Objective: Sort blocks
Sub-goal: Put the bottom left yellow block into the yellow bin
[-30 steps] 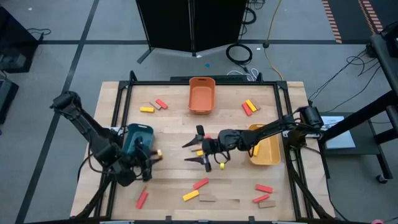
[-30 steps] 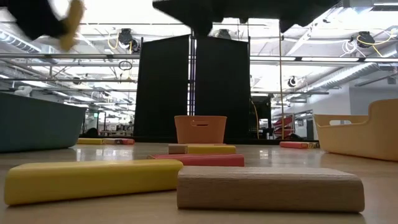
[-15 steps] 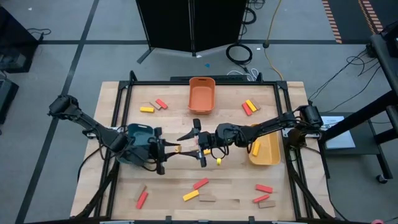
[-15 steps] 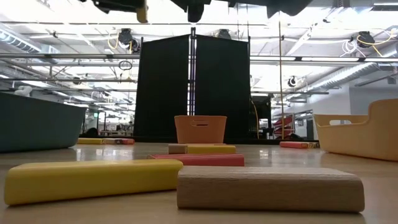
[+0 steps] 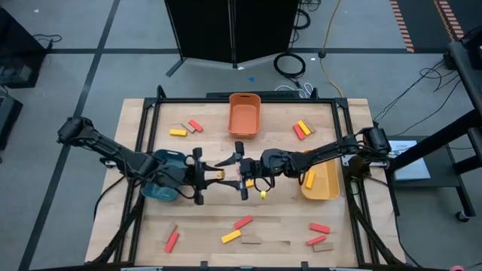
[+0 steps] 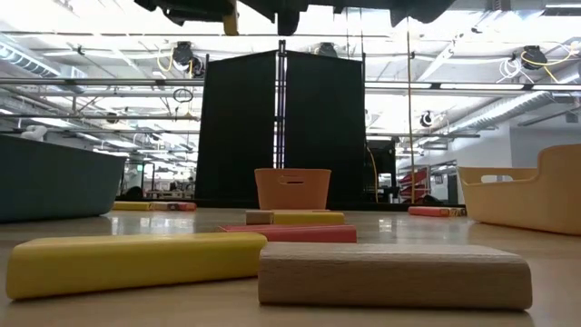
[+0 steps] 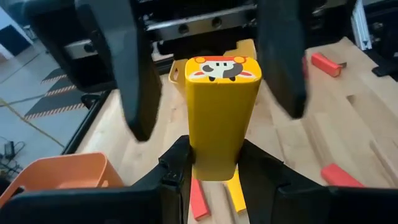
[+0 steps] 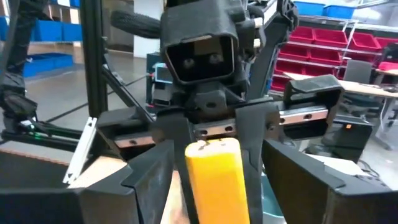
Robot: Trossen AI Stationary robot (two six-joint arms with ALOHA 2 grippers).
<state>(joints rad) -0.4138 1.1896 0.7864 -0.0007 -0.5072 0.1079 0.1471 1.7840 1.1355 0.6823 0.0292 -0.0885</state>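
Observation:
A yellow block with a cartoon sticker on its end face is held in the air over the table's middle by my left gripper, which is shut on it. My right gripper faces it, open. Its two fingers stand on either side of the block's free end with gaps showing. In the right wrist view the block points at the camera. Other red, yellow and tan blocks lie flat on the table. My left gripper pinches the yellow block between its two fingers at the block's end nearer the table's left. The fingers come level from the table's left and lie along the block. The block is lifted clear and sticks out level toward my right gripper.
The teal bin sits under my left arm, the orange bin at the far edge, the yellow bin under my right arm. Loose blocks lie near the far corners and along the near edge. A small yellow block lies below my right gripper.
My left gripper has carried the yellow block up and toward the table's right, from beside the teal bin to my right gripper. My right gripper has shifted a little toward the far edge, and its open fingers now flank the block's free end.

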